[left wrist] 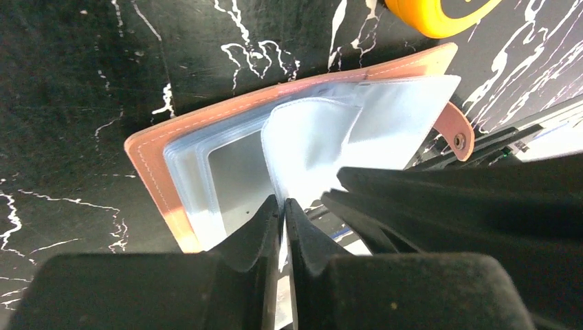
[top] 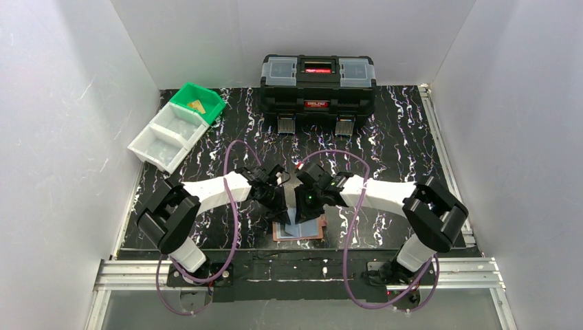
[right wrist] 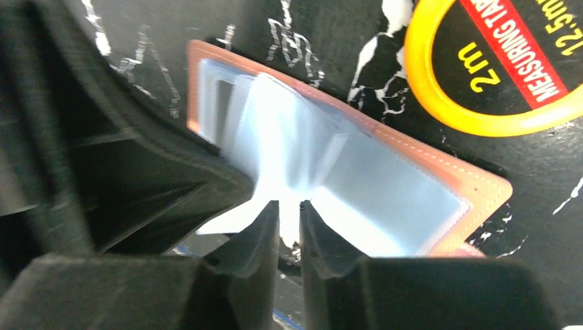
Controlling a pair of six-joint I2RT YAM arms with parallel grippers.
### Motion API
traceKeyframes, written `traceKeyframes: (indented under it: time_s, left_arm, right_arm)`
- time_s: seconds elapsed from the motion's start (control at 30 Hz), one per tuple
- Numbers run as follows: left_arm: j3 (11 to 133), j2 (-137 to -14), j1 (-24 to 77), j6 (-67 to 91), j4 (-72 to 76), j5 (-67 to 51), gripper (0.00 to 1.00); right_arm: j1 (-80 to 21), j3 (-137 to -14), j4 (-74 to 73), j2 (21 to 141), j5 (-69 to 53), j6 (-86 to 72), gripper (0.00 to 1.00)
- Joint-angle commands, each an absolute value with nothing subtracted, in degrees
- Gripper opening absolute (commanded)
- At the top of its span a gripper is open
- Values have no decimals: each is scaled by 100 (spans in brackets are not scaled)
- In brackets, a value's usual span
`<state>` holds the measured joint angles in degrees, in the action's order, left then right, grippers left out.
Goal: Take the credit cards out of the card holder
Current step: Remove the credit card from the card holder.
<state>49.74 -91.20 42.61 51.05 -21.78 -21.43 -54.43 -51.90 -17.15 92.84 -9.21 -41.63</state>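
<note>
card holder (top: 300, 231) lies open at the near edge of the table (top: 412, 137). left pincer (left wrist: 283, 206) pinches a clear sleeve (left wrist: 309, 137); right pincer (right wrist: 289, 210) sits barely parted at the sleeves, whether gripping i cannot tell. i judge i'm spreading a sleeve open; next calls for nipping the card alone.

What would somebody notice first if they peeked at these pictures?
Two white arms meet in the middle, near the front edge of the table, over an open tan card holder. Up close, the left tool nips a clear sleeve standing up from it, the right tool is at the sleeves too, and a yellow tape measure lies beside the holder. A big black toolbox sits at the back.
</note>
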Motion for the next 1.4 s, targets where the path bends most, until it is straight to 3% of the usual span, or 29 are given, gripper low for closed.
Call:
traceKeyframes:
  time_s: [0.0, 0.17, 0.37, 0.53, 1.1, 1.37]
  left_arm:
    - [4870, -8777, 4299, 5194, -2267, -1908, 5]
    - [4945, -8701, 4360, 5158, -2334, -1866, 7]
    - [5228, -8722, 4596, 5118, -2463, -1785, 32]
    - [5488, -8900, 4772, 5094, -2505, -1693, 41]
    - [6444, -10125, 5167, 5136, -2320, -1756, 54]
    - [6585, -10154, 5202, 5125, -2334, -1753, 59]
  right_arm:
    - [-5405, -5747, -2136, 8861, -812, -4033, 28]
    - [-5397, -6037, -2729, 8683, -511, -4063, 38]
    - [-5361, -6078, -3364, 8247, -39, -4252, 44]
    - [-5327, -6033, -3748, 7750, 403, -4389, 46]
    - [-5274, -5362, -4162, 6623, 778, -4903, 47]
    - [-5265, -5339, -4161, 6554, 747, -4913, 47]
